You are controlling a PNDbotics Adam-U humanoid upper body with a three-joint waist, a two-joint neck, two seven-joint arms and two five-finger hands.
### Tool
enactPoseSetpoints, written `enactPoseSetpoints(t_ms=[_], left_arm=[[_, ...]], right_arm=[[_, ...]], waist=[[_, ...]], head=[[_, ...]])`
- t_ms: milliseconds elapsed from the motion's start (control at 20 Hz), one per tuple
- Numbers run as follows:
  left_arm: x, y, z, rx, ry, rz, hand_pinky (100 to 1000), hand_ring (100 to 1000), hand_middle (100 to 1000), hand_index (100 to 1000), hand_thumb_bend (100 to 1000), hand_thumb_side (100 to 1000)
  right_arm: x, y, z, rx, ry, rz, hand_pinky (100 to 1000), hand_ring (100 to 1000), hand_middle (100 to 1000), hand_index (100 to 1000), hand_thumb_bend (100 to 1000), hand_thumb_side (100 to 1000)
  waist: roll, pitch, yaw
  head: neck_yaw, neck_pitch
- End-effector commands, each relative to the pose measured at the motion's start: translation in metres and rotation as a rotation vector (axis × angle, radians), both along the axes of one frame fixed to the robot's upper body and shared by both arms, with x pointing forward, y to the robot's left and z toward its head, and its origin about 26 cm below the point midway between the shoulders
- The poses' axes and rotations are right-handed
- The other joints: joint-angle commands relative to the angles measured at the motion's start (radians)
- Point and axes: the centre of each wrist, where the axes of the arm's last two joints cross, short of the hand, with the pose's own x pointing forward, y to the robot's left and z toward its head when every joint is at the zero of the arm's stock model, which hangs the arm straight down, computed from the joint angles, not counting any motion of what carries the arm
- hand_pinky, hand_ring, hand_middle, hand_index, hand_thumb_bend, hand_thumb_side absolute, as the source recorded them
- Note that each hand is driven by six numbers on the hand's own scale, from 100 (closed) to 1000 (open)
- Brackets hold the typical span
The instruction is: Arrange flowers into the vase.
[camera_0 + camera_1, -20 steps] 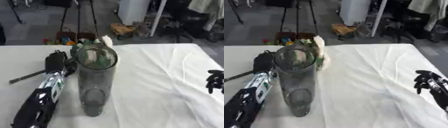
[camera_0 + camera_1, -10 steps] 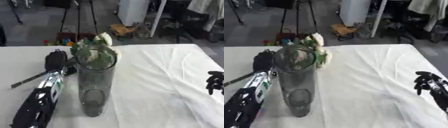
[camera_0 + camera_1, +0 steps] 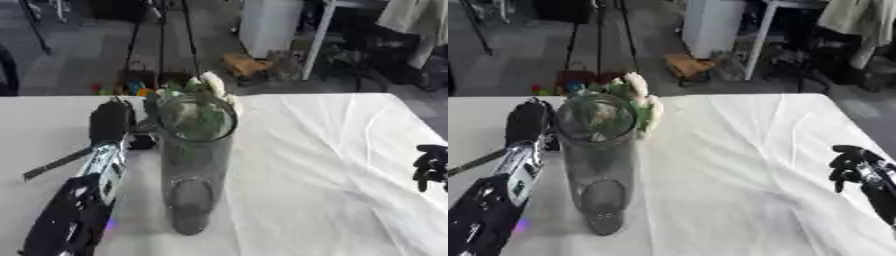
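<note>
In the left eye view, the left hand [image 3: 112,120] is reaching from the near left up beside the vase [image 3: 194,165]. It is a dark shape at the vase's left, level with the rim. Whether its fingers are curled round anything I cannot tell. The clear glass vase is standing upright on the bench [image 3: 332,150], which is wearing a white cloth. Its long axis is running up and down, mouth facing up. The flowers [image 3: 208,87], pale blooms with green leaves, are sitting at the far edge of the mouth, heads pointing up and far. The right hand [image 3: 430,167] is showing at the right edge, well apart from the vase.

In the right eye view, the right hand [image 3: 852,167] is resting with curled fingers, holding nothing.
</note>
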Motion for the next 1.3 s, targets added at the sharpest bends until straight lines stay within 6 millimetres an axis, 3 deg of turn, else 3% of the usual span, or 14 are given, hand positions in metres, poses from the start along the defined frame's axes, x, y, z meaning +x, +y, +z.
enactPoseSetpoints(t_ms=[50, 550, 1000, 1300], left_arm=[[0.001, 0.006, 0.020, -0.017, -0.067, -0.018, 100, 100, 100, 162, 1000, 350], [-0.003, 0.013, 0.042, -0.244, -0.211, -0.117, 100, 100, 100, 161, 1000, 403], [-0.011, 0.016, 0.093, -0.428, -0.408, -0.222, 100, 100, 100, 161, 1000, 406], [-0.024, 0.012, 0.126, -0.536, -0.521, -0.336, 100, 100, 100, 161, 1000, 403]], right_arm=[[0.001, -0.009, 0.016, -0.098, -0.109, 0.071, 304, 470, 532, 794, 100, 689], [-0.007, -0.011, 0.007, -0.081, -0.073, 0.059, 307, 471, 533, 794, 100, 688], [-0.016, -0.016, -0.004, -0.071, -0.030, 0.041, 308, 472, 533, 794, 100, 693], [-0.020, -0.018, -0.008, -0.069, -0.009, 0.033, 308, 472, 532, 794, 100, 697]], waist=[[-0.003, -0.029, 0.002], [-0.008, -0.088, 0.017], [-0.007, -0.139, 0.033], [-0.005, -0.154, 0.048]], head=[[-0.006, 0.005], [-0.009, 0.007], [-0.007, 0.036], [-0.004, 0.047]])
